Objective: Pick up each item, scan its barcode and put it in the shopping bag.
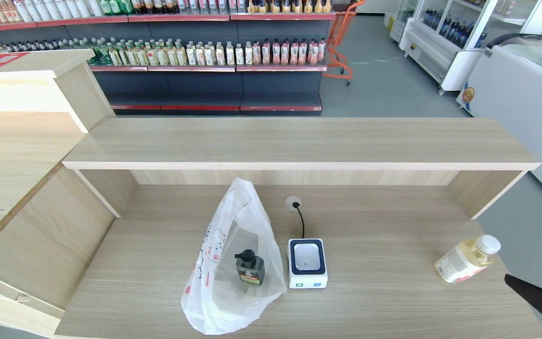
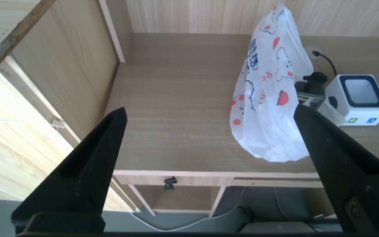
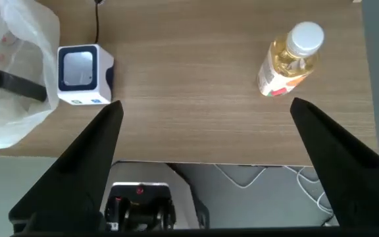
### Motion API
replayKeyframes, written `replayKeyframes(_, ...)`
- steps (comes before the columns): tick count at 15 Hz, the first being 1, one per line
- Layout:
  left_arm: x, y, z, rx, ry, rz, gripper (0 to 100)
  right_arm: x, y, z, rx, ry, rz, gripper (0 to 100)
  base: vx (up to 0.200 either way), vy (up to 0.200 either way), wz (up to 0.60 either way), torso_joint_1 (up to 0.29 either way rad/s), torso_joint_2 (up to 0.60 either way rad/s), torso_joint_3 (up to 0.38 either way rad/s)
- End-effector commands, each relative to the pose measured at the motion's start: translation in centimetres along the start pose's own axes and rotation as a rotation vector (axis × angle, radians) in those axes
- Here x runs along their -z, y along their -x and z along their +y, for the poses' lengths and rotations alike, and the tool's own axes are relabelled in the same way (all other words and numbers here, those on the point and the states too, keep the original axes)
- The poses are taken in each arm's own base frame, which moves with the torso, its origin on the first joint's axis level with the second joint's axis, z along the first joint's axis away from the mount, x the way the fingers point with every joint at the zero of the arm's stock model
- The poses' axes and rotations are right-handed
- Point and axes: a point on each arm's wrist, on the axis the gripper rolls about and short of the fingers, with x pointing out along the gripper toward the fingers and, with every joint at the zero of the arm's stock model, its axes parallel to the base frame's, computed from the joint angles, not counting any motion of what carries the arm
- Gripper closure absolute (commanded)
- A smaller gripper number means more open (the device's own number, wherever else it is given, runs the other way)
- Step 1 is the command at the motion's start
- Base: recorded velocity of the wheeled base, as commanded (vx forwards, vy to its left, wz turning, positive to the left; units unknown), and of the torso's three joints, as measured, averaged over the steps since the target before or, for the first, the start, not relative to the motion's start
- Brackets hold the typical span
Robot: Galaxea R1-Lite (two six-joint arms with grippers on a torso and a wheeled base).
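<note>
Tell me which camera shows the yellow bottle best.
Right wrist view: the bottle is whole, closest and unobstructed. Head view has the bottle whole but smaller. Left wrist view faces the shopping bag.

This is a shop, most likely a small supermarket seen from behind the checkout. Long shelves (image 1: 195, 68) across the aisle carry rows of drink bottles (image 1: 214, 53). An orange trolley (image 1: 341, 42) stands at their end, beside glass-fronted coolers (image 1: 445, 28) and what looks like a chest freezer (image 1: 525, 89). The wooden counter (image 1: 299, 141) holds a small scanner (image 1: 307, 262) and a plastic shopping bag (image 1: 219, 273).
</note>
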Motion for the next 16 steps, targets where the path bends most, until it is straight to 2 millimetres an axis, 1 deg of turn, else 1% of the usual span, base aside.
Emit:
replayKeyframes(1,0.0,0.0,0.0,0.000,0.000,-0.001,0,1.4,2.5,0.6,0.025,0.022,-0.100,0,0.000,0.000,0.00,0.000,0.00,0.000)
replayKeyframes(2,0.0,0.0,0.0,0.000,0.000,-0.001,0,1.9,2.9,0.8,0.025,0.026,-0.114,0,0.000,0.000,0.00,0.000,0.00,0.000)
replayKeyframes(5,0.0,0.0,0.0,0.000,0.000,-0.001,0,5.6,5.4,1.7,0.036,0.058,-0.227,0,0.000,0.000,0.00,0.000,0.00,0.000)
replayKeyframes(7,0.0,0.0,0.0,-0.002,0.015,-0.001,0,7.9,7.1,2.3,0.039,0.057,-0.225,0,0.000,0.000,0.00,0.000,0.00,0.000)
replayKeyframes(8,0.0,0.0,0.0,-0.002,0.015,-0.001,0,8.9,8.0,2.6,0.037,0.056,-0.218,0,-0.200,-0.200,0.00,-0.002,0.00,0.007)
replayKeyframes(9,0.0,0.0,0.0,-0.002,0.015,-0.001,0,9.2,8.1,2.6,0.051,0.041,-0.171,0,-0.200,-0.200,0.00,0.007,0.00,0.007)
replayKeyframes(11,0.0,0.0,0.0,-0.003,0.017,-0.001,0,9.5,7.7,2.4,0.111,0.021,-0.194,0,-0.200,-0.200,0.00,0.000,0.00,0.007)
replayKeyframes(12,0.0,0.0,0.0,-0.003,0.017,-0.001,0,9.5,7.7,2.4,0.111,0.021,-0.194,0,-0.200,-0.200,0.00,0.002,0.01,-0.002)
replayKeyframes(13,0.0,0.0,0.0,-0.002,0.011,-0.001,0,9.5,7.5,2.3,0.115,0.021,-0.231,0,-0.200,-0.200,0.00,0.022,0.01,-0.002)
replayKeyframes(16,0.0,0.0,0.0,-0.002,0.011,-0.001,0,9.5,7.5,2.3,0.117,0.018,-0.232,0,0.000,0.000,0.00,0.000,0.00,0.000)
